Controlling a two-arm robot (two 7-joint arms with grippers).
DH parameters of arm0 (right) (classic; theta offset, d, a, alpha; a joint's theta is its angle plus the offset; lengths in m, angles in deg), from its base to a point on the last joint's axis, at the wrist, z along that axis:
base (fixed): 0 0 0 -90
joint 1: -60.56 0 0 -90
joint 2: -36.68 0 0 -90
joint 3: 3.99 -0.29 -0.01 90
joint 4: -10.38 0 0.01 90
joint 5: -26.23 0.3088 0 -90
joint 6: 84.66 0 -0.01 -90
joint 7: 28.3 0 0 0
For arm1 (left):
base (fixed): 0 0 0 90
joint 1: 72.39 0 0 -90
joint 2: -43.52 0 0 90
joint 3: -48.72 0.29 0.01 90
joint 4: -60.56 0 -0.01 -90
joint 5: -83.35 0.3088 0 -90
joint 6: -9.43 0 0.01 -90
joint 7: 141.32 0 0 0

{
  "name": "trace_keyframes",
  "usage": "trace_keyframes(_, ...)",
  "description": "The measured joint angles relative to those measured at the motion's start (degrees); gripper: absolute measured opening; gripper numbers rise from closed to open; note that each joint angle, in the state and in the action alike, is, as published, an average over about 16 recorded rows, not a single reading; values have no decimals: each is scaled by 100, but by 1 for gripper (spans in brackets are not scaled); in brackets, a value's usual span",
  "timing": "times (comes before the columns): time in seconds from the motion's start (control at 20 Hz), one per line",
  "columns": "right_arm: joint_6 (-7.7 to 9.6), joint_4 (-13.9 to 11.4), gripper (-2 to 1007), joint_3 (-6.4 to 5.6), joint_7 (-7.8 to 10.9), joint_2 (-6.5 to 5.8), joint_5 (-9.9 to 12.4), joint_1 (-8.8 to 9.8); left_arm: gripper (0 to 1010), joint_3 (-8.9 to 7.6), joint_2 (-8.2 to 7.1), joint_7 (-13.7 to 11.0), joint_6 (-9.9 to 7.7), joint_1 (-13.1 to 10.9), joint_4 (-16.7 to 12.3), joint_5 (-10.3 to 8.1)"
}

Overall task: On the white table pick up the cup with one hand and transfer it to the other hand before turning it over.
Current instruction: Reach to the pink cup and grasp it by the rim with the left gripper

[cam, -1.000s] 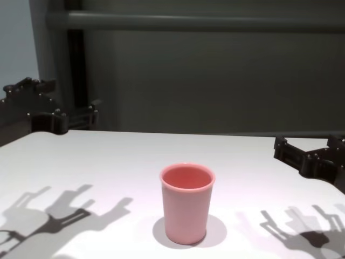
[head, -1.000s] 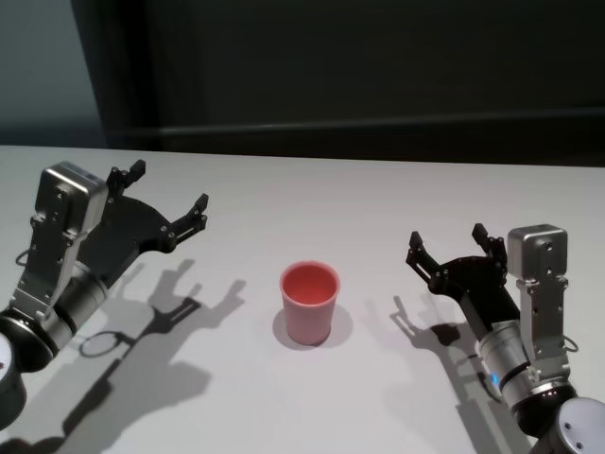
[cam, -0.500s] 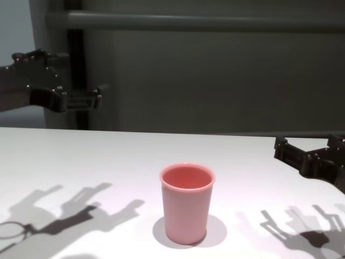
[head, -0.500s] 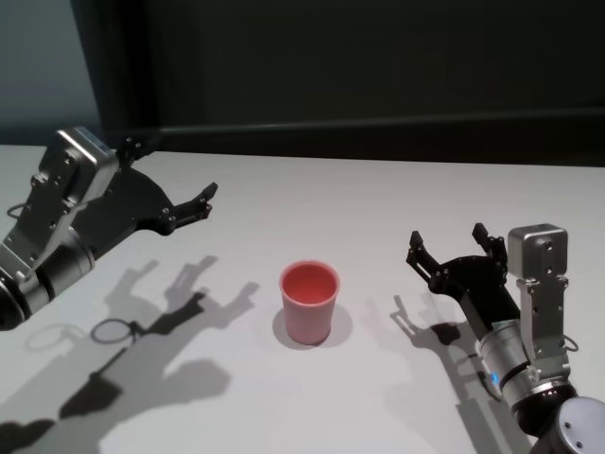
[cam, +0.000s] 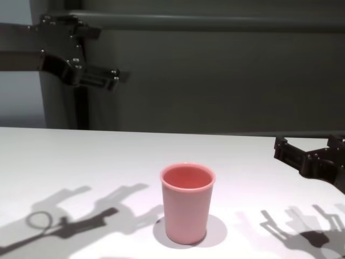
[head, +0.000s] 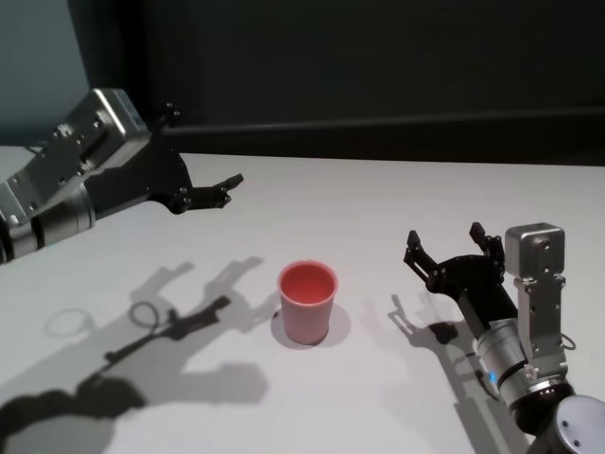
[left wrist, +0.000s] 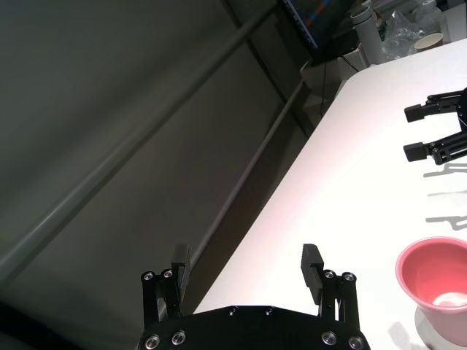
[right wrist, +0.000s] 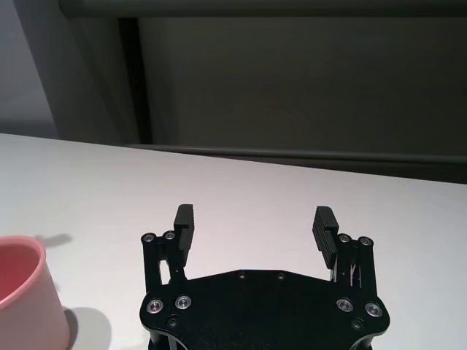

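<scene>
We read no writing or labels anywhere. The small pale-pink plastic cup (head: 307, 302) stands upright, mouth up, at the centre of the plain white table (head: 378, 208). Our black two-finger left gripper (head: 200, 180) hangs in the upper left, above the table, wide open, holding nothing. Our black right gripper (head: 446, 246) sits to the right of the cup, also wide open and holding nothing.

Dark wall panel (cam: 215, 75) with horizontal rail (cam: 215, 22).
</scene>
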Motion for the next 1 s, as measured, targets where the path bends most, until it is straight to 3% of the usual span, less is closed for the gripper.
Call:
trace_keyframes(0.5, 0, 0, 1002, 0, 0, 0, 0, 0, 1001, 813, -451, -1189, 179, 1054, 131, 280)
trace_keyframes(0.75, 0, 0, 1002, 0, 0, 0, 0, 0, 1001, 1246, -565, -1778, 335, 1588, 252, 477)
trace_keyframes(1.0, 0, 0, 1002, 0, 0, 0, 0, 0, 1001, 1649, -582, -2325, 479, 2100, 407, 652)
